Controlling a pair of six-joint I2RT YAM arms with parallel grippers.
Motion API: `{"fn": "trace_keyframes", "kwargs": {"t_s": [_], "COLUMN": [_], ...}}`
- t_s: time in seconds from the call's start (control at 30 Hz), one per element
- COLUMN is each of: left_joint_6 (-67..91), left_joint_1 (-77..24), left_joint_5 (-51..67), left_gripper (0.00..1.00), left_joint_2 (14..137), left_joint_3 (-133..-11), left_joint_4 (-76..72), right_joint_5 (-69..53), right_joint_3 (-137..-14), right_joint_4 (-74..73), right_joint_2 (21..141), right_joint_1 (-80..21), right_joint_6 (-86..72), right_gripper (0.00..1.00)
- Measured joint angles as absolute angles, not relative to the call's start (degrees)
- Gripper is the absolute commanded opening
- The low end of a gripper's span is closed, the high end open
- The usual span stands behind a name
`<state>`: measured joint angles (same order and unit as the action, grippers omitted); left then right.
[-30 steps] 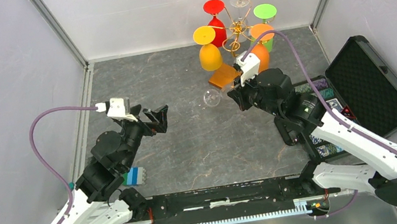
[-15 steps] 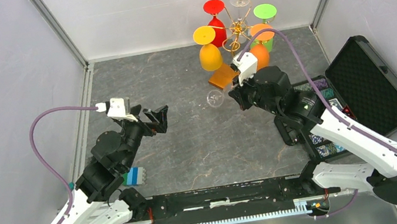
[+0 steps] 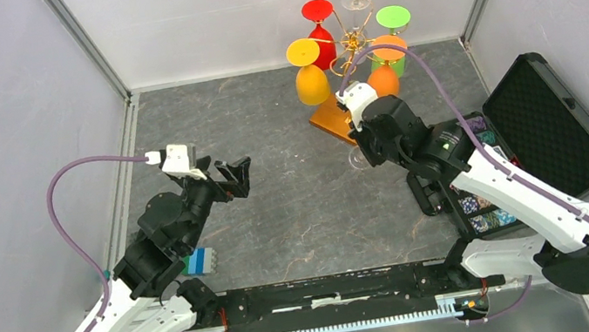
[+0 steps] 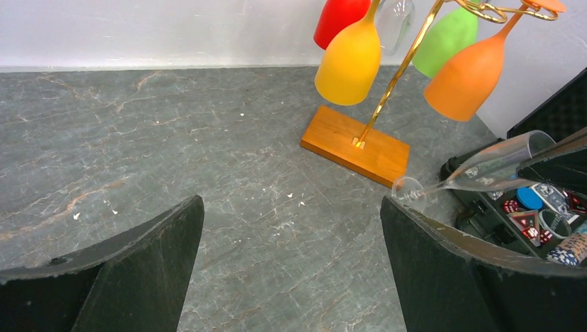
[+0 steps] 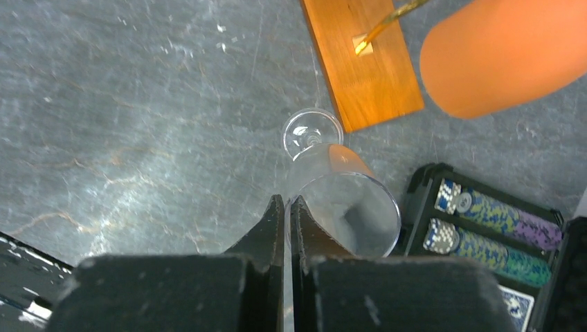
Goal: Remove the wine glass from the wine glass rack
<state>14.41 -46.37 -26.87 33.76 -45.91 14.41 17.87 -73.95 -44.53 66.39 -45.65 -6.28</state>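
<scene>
While fingers (image 5: 266, 232) pinch its rim, right hand (image 5: 285, 204): holds clear wine glass (image 5: 339, 187), tilted, foot low.
wine glass: off rack (image 4: 346, 142), just beside its base; worktop (image 5: 138, 104) contact unclear.
rack: coloured glasses (image 3: 311, 84) hanging.
left hand (image 3: 234, 175): wide, holding nothing, well apart.

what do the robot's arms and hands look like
The left arm and right arm match: white lower links, black joints and forearms. The left hand and right hand each have two black wedge-shaped fingers. A white camera box tops each wrist, with a purple cable looping back down the arm.
</scene>
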Motion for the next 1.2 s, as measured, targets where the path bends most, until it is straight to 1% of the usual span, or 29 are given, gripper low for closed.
{"fn": "trace_keyframes", "kwargs": {"t_s": [0.23,0.43,0.57,0.87,1.2], "left_joint_6": [14.4,14.4,14.4,14.4,14.4], "left_joint_1": [-46.4,-46.4,-46.4,-46.4,-46.4], "left_joint_5": [-26.8,-26.6,-26.4,-26.4,-26.3], "left_gripper": [1.0,1.0,1.0,1.0,1.0], "left_joint_2": [34.6,34.6,34.6,34.6,35.3], "left_joint_3": [-45.9,-45.9,-45.9,-45.9,-45.9], "left_joint_4": [14.4,14.4,14.4,14.4,14.4], "right_joint_5": [18.6,19.7,19.9,15.2,11.3], "right_joint_3": [-74.0,-73.2,-70.6,-65.6,-64.6], "right_joint_4": [-51.4,-53.7,-53.5,-48.4,-45.9], "right_joint_2": [66.8,66.8,66.8,65.1,64.4], "right_joint_1": [-45.3,-43.1,-39.8,-32.8,-29.7], "right_joint_6": [-6.6,-7.2,-7.5,-7.6,-7.4], "right_gripper": [0.0,0.0,0.0,0.0,0.0]}}
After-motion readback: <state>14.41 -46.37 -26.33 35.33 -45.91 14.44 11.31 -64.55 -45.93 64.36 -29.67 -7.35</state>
